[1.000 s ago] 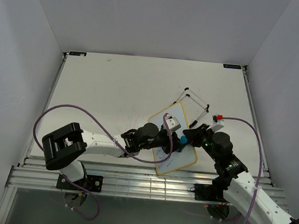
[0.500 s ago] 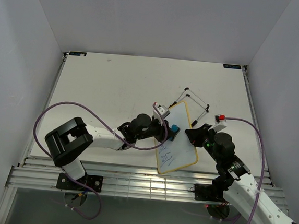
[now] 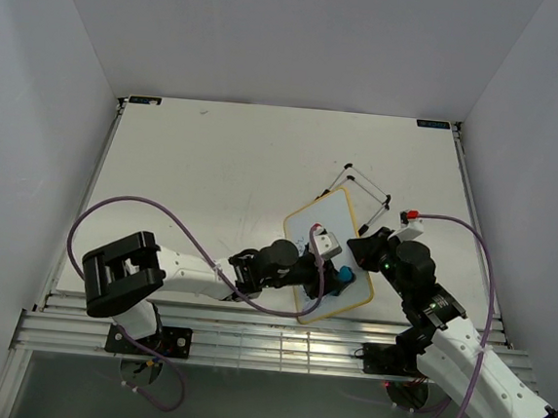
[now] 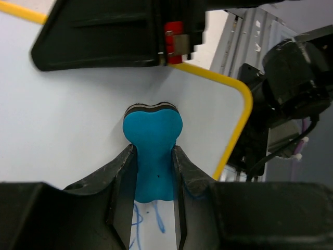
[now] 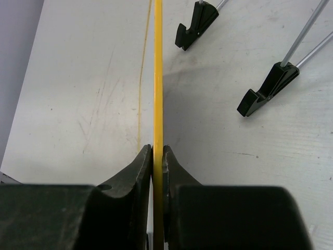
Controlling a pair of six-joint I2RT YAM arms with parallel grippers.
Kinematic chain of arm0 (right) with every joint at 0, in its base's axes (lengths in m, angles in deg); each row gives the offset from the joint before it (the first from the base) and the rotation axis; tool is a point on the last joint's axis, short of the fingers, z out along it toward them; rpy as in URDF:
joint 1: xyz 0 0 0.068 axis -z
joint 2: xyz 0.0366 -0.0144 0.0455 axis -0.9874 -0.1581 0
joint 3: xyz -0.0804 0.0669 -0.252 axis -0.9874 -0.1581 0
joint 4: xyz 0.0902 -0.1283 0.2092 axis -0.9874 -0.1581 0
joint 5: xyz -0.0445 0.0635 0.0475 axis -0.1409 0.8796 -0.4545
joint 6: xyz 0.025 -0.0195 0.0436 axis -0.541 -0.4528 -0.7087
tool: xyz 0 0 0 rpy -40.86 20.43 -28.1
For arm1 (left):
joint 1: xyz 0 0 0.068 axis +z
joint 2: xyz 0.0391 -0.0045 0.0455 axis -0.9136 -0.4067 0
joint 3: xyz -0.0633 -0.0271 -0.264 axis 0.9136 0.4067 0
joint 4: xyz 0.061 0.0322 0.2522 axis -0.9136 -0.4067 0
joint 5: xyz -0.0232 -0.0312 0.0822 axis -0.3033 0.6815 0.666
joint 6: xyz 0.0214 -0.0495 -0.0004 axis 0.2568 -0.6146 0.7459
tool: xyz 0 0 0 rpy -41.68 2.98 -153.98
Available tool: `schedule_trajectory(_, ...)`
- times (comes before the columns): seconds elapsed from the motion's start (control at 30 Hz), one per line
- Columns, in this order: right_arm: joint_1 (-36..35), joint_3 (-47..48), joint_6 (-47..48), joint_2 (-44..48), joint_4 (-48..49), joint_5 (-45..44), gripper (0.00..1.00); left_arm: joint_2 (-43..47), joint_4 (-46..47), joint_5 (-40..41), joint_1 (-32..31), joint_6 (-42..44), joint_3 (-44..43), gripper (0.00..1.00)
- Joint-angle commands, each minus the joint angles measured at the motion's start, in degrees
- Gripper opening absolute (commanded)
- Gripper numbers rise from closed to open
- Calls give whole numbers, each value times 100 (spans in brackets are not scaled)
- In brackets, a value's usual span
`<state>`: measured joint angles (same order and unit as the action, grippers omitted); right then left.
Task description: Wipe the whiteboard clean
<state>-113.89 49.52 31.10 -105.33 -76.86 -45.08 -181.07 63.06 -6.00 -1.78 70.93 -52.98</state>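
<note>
The whiteboard [image 3: 329, 221], white with a yellow frame, is held up by my right gripper in front of its black wire stand near the table's front right. My left gripper [image 3: 340, 272] is shut on the blue bone-shaped eraser [image 4: 152, 151], pressed against the lower part of the board [image 4: 67, 114]. Blue scribbles [image 4: 156, 224] show just below the eraser. My right gripper [image 3: 362, 248] is shut on the board's right edge; the right wrist view shows the yellow frame [image 5: 157, 78] edge-on between its fingers.
The stand's black feet [image 5: 197, 23] and metal rods rest on the table behind the board. The table's front rail [image 3: 247, 348] and both arm bases lie close below. White walls enclose the table.
My left gripper moved the eraser up to the board's middle, then back down to its lower middle. The board swung slightly with it. My right gripper kept its hold.
</note>
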Motion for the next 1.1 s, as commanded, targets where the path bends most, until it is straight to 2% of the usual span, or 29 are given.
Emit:
schedule_trajectory(0.0,-146,415,297,-89,675,287,8,-328,-955,-693,-515,19,-256,0)
schedule_trajectory(0.23,-146,328,288,87,613,296,8,-399,-1554,-526,-718,309,-732,0)
schedule_trajectory(0.37,-146,336,279,148,543,322,8,-355,-1642,315,-622,266,-548,0)
schedule_trajectory(0.47,-146,380,271,227,499,305,8,-355,-1590,476,-236,-163,-232,0)
schedule_trajectory(0.67,-146,433,122,412,428,506,8,-398,-878,802,687,-920,453,0)
schedule_trajectory(0.93,-146,389,-98,474,358,972,8,-653,-386,1302,1575,-1562,621,0)
schedule_trajectory(1.07,-146,310,-72,553,218,929,8,-917,-272,1101,2014,-1695,525,0)
